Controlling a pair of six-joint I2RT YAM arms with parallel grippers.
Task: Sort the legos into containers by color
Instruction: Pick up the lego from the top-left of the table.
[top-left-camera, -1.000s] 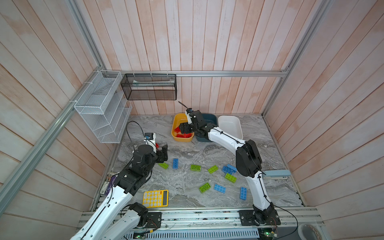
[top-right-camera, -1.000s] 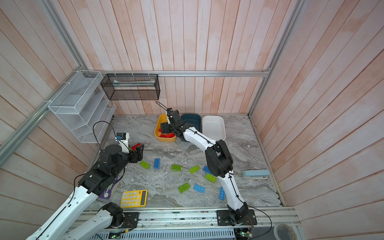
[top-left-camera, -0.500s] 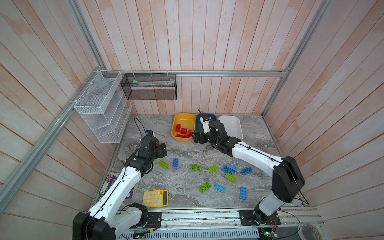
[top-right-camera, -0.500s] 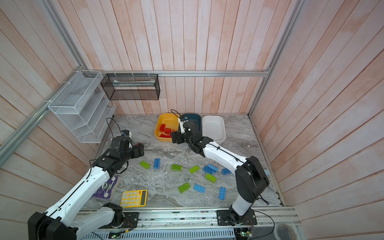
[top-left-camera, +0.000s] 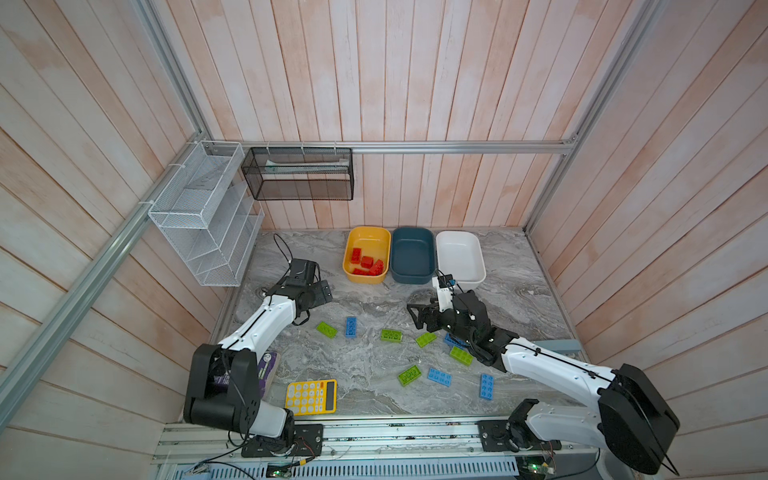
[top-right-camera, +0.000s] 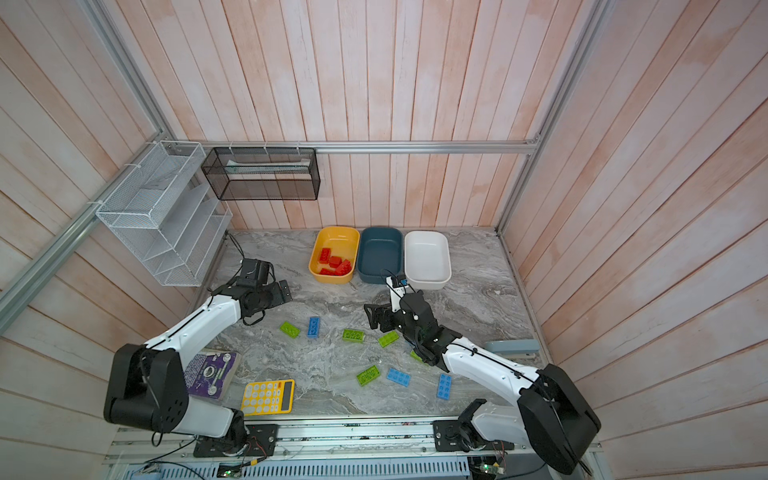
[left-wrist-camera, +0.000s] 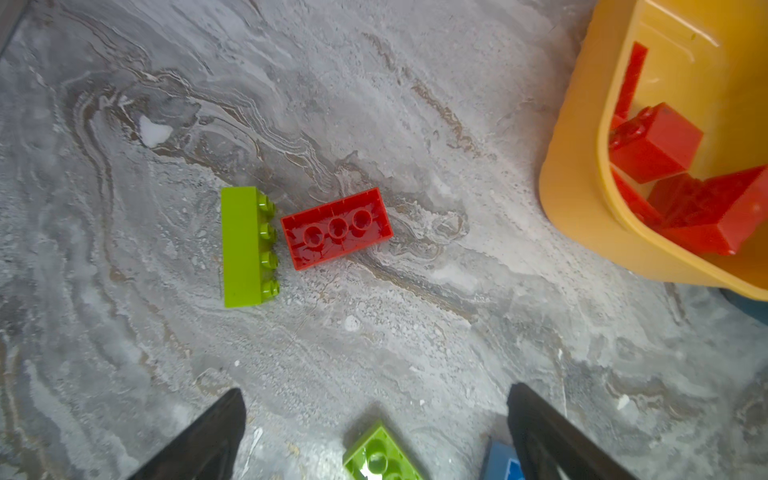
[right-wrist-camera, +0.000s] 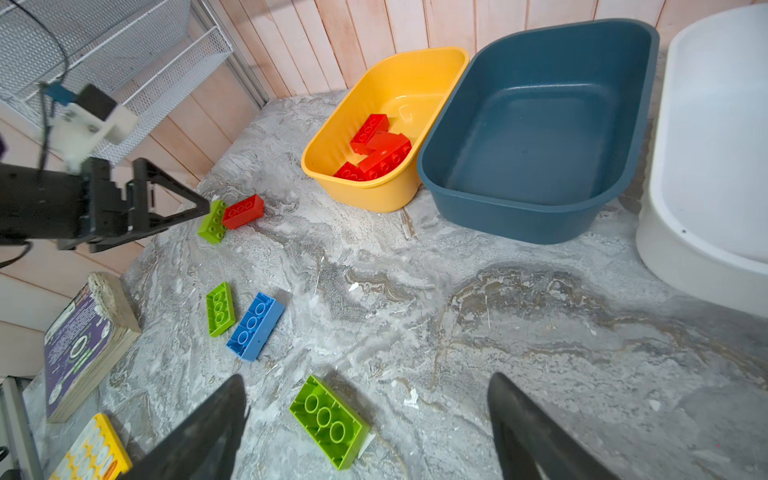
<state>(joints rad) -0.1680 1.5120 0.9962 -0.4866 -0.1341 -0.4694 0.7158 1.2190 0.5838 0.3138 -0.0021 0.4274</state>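
red plastic brick (left-wrist-camera: 336, 228): underside up on marble worktop (left-wrist-camera: 415, 104), long axis roughly toward yellow plastic tub (left-wrist-camera: 582, 199), touching lime brick (left-wrist-camera: 245, 247) | left end effector (left-wrist-camera: 376, 395): wide open, empty, near it | right end effector (right-wrist-camera: 368, 384): open, empty

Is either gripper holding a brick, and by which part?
Nothing is held. The left gripper and the right gripper both stand open and empty; the stray red brick lies on the table.

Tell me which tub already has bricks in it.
The yellow tub: red bricks lie in it, while the teal tub and the white tub hold nothing.
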